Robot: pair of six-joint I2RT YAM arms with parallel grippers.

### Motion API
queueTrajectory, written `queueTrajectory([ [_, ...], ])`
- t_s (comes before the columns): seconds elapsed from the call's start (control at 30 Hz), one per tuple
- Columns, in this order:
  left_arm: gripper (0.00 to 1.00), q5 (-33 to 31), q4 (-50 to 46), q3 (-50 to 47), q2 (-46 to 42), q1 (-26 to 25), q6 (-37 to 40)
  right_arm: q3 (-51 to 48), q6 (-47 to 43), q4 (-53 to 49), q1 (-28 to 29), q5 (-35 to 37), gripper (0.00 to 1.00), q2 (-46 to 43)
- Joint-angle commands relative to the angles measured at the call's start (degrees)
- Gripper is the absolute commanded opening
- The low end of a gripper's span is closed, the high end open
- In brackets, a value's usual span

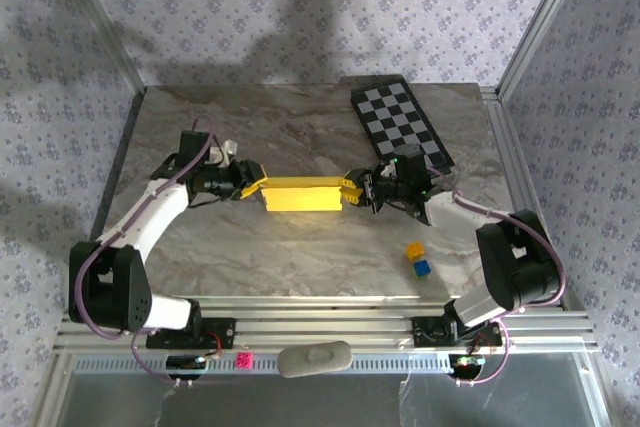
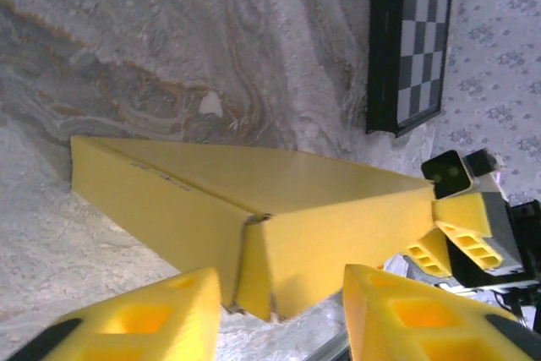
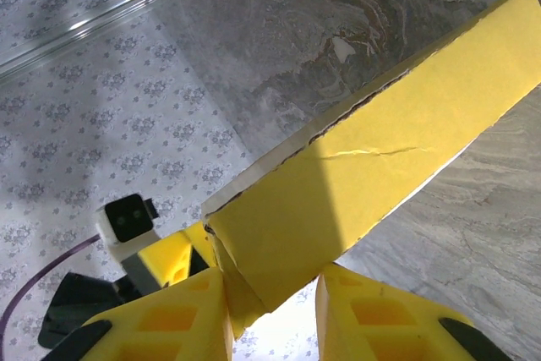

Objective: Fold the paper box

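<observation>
Yellow cardboard is already up in the shape of a low, long carton: the paper box (image 1: pixel 300 194) lies crosswise in the middle of the marble-patterned table (image 1: pixel 300 267), between the two arms. The left gripper (image 1: pixel 254 185) is at its left end and the right gripper (image 1: pixel 353 190) at its right end. In the left wrist view the yellow fingers stand on either side of the near end panel and are still closing, so I judge that jaw pair not to be grasping the box yet. In the right wrist view the other end is pinched between the fingers. Most of the folding looks done, since the long walls and the top face meet in clean edges. What seems left is at the ends and seams. The near end panel shows a slightly gaping vertical joint, and the long seam seen from the right wrist looks ragged and not fully seated, with a faint crease across the face beside it. As a container the box is closed over, so whether anything is inside cannot be told. A chequered board (image 1: pixel 400 122) lies at the far right, and a small yellow cube (image 1: pixel 414 249) touches a blue cube (image 1: pixel 422 267) on the near right, well apart from the box
</observation>
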Motion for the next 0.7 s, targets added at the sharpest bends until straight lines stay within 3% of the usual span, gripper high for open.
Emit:
queueTrajectory([
  [0.0,0.30,0.8,1.8,-1.4,1.0,-0.4,0.1,0.7,-1.2,-3.9,-0.2,1.4,0.27,1.9],
  [0.2,0.12,-0.2,2.4,-3.3,1.9,-0.4,1.6,0.7,-2.3,-5.0,-0.5,1.3,0.25,2.4],
  [0.47,0.08,-0.4,1.4,-3.1,3.1,-0.4,3.6,2.8,-7.1,-10.5,-1.2,0.4,0.10,3.8],
  [0.57,0.08,-0.9,-0.5,-2.4,2.4,-0.6,4.9,4.3,-11.6,-16.4,-1.2,0.4,0.11,3.0],
  [0.67,0.14,-2.0,-3.6,-2.6,0.7,-1.5,5.9,6.9,-20.3,-27.9,-1.0,1.0,0.23,1.6],
])
